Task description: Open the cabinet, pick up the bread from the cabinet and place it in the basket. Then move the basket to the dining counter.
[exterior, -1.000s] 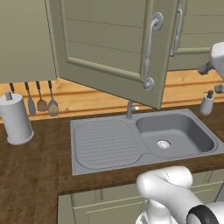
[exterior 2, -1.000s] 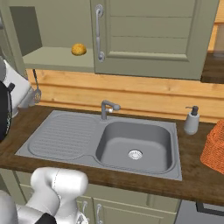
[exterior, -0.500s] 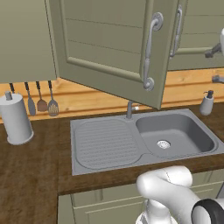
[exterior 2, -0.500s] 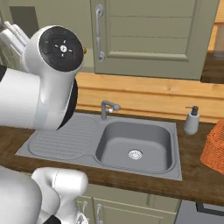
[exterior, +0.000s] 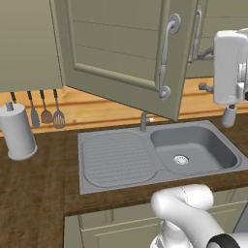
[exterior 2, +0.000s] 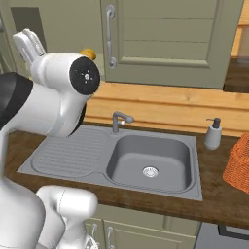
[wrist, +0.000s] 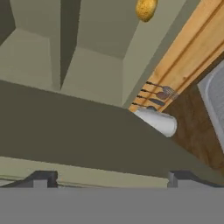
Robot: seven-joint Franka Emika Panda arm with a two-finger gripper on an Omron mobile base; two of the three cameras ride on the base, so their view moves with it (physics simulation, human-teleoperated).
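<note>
The cabinet (exterior: 121, 48) has its left door swung wide open, bar handle (exterior: 164, 53) toward me; the right door (exterior 2: 170, 39) is shut. The bread (wrist: 145, 8), a small golden bun, lies on the open shelf and peeks out beside my arm's joint as the bread (exterior 2: 88, 52). My gripper (wrist: 111, 181) is open, fingertips (wrist: 41, 179) wide apart with nothing between them, well short of the bun, with an olive-grey panel close in front. It rises as the gripper (exterior 2: 28, 41) left of the shelf. The orange basket (exterior 2: 238, 163) sits on the counter at the right edge. The dining counter is out of view.
A grey sink (exterior 2: 146, 160) with a tap (exterior 2: 119, 119) is set in the dark wood counter. A soap dispenser (exterior 2: 213, 133) stands right of it. A paper towel roll (exterior: 17, 133) and hanging utensils (exterior: 46, 111) are at the left. My arm (exterior: 227, 63) stands near the door's edge.
My arm has swung across before the open cabinet; its big joint has moved right, and the bun just peeks out above it. The jaws stay open. The door has not moved.
</note>
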